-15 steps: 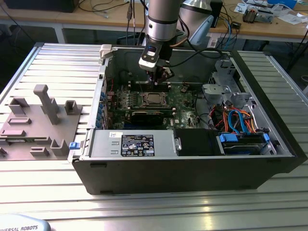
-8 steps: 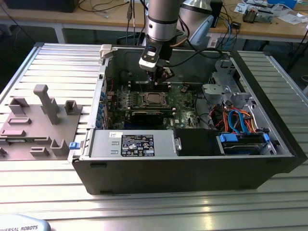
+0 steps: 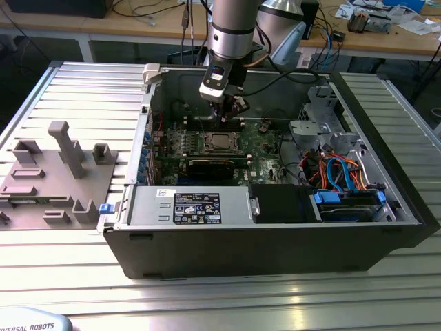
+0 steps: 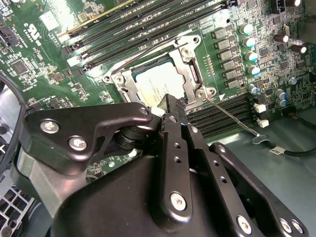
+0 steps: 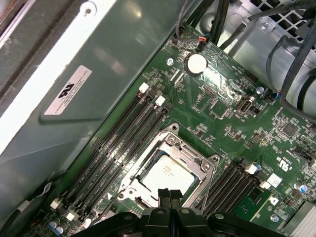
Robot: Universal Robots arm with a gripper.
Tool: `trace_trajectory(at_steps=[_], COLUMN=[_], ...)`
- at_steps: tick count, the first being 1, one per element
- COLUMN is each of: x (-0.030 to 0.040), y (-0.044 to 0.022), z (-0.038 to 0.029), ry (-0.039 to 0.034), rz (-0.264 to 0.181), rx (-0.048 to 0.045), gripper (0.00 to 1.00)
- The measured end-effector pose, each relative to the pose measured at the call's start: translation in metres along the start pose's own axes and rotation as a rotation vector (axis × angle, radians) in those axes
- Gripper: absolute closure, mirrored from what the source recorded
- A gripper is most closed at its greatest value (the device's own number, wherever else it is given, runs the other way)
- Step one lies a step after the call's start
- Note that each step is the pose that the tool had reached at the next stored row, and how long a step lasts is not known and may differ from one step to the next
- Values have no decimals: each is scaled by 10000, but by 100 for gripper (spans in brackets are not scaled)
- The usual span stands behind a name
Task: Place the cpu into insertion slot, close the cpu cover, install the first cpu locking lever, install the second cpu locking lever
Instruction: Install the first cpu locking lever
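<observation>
now cpu point(image 5: 167, 174) lies flat, face up, under closed cpu cover point(image 5: 192, 152).

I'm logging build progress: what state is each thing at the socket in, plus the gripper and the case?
cpu: seated in the insertion slot, metal top up.
cpu cover: down flat, framing the cpu.
locking lever: wire arm swung out from the slot, seemingly unlatched.
gripper: shut, tips at the cover's edge.
computer case: side open.
</observation>
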State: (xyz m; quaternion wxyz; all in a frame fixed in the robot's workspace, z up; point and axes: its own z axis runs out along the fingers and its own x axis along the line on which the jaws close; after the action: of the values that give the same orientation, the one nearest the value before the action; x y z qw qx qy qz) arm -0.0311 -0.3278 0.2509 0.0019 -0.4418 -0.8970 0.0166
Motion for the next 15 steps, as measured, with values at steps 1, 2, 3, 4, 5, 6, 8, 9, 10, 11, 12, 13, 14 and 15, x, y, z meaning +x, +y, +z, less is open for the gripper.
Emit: trace_trajectory(at_steps=[1, 2, 3, 4, 5, 6, 8, 9, 10, 11, 12, 13, 14, 15], x=[0, 0, 0, 0, 0, 0, 0, 0, 0, 0, 0, 0, 0, 0], y=[0, 0, 0, 0, 0, 0, 0, 0, 0, 0, 0, 0, 0, 0], z=[0, 0, 0, 0, 0, 0, 0, 0, 0, 0, 0, 0, 0, 0], ry=[0, 0, 0, 0, -1, -1, -1, -1, -2, -2, -2, -2, -2, -3], rz=[-7, -11, -16, -22, -27, -33, -51, -57, -61, -68, -74, -78, -82, -87], rx=[0, -1, -1, 0, 0, 0, -1, -1, -1, -1, -1, -1, -1, -1], gripper=[89, 89, 89, 89, 89, 89, 89, 89, 89, 89, 89, 89, 89, 89])
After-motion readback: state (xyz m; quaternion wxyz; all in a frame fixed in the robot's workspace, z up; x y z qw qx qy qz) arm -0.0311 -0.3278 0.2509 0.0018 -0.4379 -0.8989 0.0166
